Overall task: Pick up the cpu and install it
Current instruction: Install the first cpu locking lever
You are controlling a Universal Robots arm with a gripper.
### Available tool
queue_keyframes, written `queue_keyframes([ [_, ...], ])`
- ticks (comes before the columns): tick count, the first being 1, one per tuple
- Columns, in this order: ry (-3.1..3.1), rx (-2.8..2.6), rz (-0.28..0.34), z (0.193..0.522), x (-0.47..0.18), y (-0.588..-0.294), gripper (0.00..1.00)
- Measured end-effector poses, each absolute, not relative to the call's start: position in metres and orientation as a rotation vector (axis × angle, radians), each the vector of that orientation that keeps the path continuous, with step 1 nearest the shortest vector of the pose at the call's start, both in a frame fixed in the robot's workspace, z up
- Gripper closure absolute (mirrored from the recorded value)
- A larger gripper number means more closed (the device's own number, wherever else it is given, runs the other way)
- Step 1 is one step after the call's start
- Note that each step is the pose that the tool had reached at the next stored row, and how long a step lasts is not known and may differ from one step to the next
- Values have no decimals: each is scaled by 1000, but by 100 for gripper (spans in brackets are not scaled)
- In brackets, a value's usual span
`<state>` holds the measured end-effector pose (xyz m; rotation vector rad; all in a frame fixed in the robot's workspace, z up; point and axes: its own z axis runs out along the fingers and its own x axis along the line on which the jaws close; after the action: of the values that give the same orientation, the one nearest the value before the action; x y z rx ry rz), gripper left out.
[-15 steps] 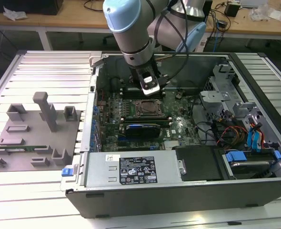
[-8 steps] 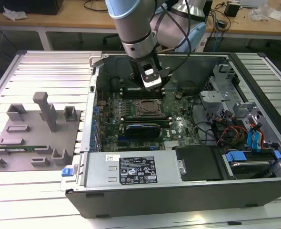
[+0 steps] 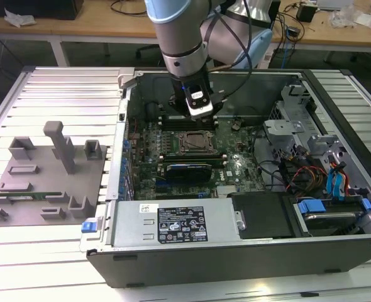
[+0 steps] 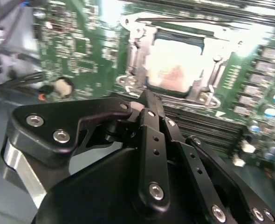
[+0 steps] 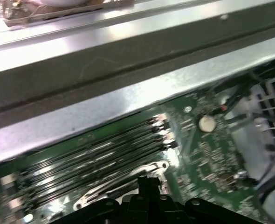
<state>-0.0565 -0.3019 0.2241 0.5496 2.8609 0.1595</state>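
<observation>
I am hovering my gripper (image 4: 147, 100), fingers pressed together and empty, at twelve o'clock of the socket (image 3: 196, 142), where the cpu (image 4: 175, 65) is already lying. I should be checking that it is seated flat.

Wooden workbench (image 3: 78, 26) behind with cables (image 3: 130, 7), ribbed metal table (image 3: 60, 251)

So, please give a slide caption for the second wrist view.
Gripper poised beside the metal-framed socket on the green motherboard.
</observation>
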Motion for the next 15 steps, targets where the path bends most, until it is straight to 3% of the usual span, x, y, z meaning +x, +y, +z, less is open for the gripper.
queue_keyframes([
  [15,3031,455,115,223,-47,-302,89],
])
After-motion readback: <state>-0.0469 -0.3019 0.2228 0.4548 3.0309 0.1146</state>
